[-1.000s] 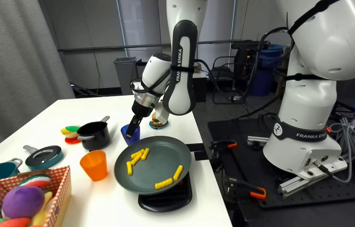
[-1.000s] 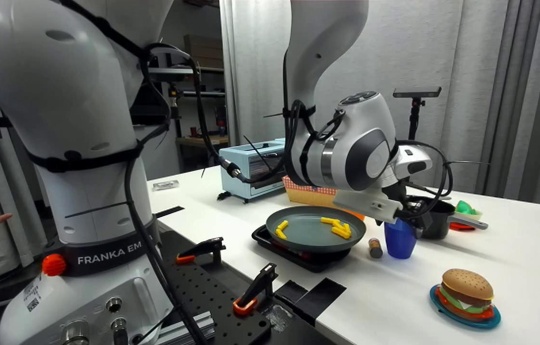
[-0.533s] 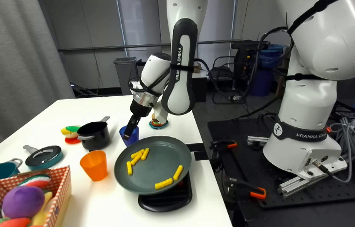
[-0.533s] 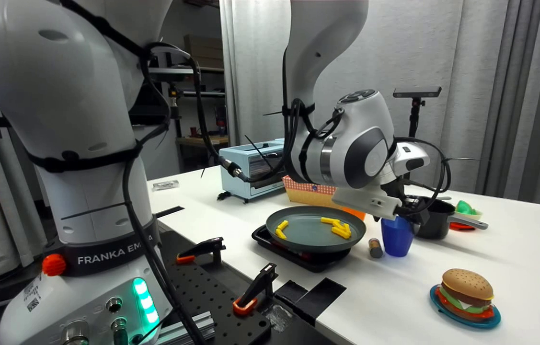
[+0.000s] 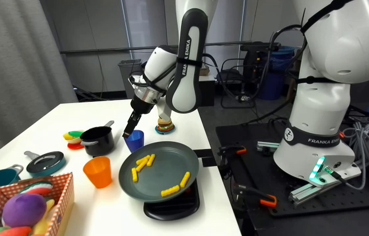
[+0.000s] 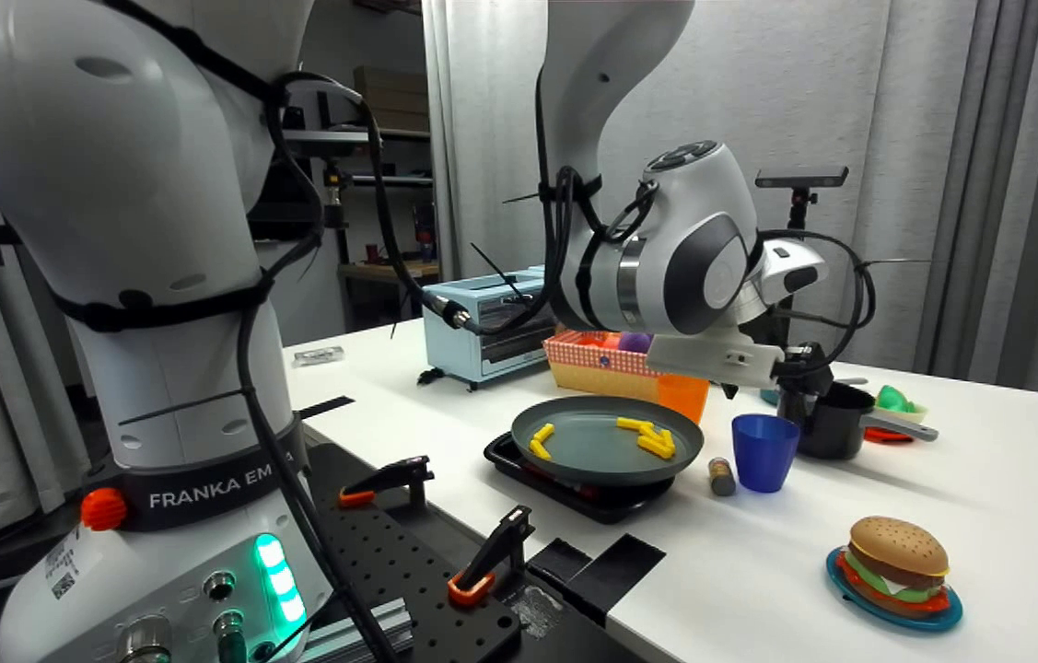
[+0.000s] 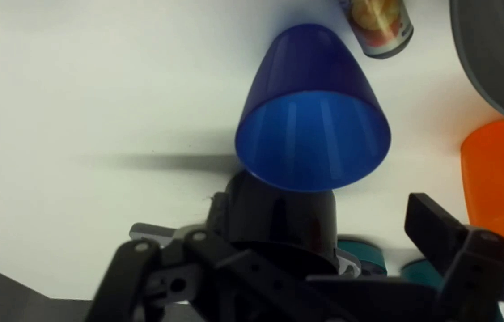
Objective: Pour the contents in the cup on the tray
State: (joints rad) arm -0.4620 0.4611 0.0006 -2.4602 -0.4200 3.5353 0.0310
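Observation:
The blue cup [image 5: 135, 141] stands upright on the table beside the dark round tray [image 5: 161, 147]; both also show in an exterior view, the cup [image 6: 763, 453] and the tray [image 6: 597, 470]. In the wrist view, the cup [image 7: 312, 62] shows no pieces in the part of its inside that is visible. Several yellow stick pieces [image 5: 170, 190] lie on the tray in two groups. My gripper [image 7: 321, 212] is open and empty, its two fingers wide apart. It is just above and behind the cup, apart from it, on the black pot's side.
A black pot [image 5: 98, 141] and an orange cup [image 5: 99, 172] stand near the blue cup. A small can [image 6: 721, 477] lies between cup and tray. The tray rests on a black stand [image 5: 171, 209]. A toy burger [image 6: 896, 566] and a checked box [image 5: 63, 196] are farther off.
The blue cup shifted slightly between the earlier frames. My gripper, which overlapped the cup, has moved up and back from it toward the black pot; the cup stays standing on the table.

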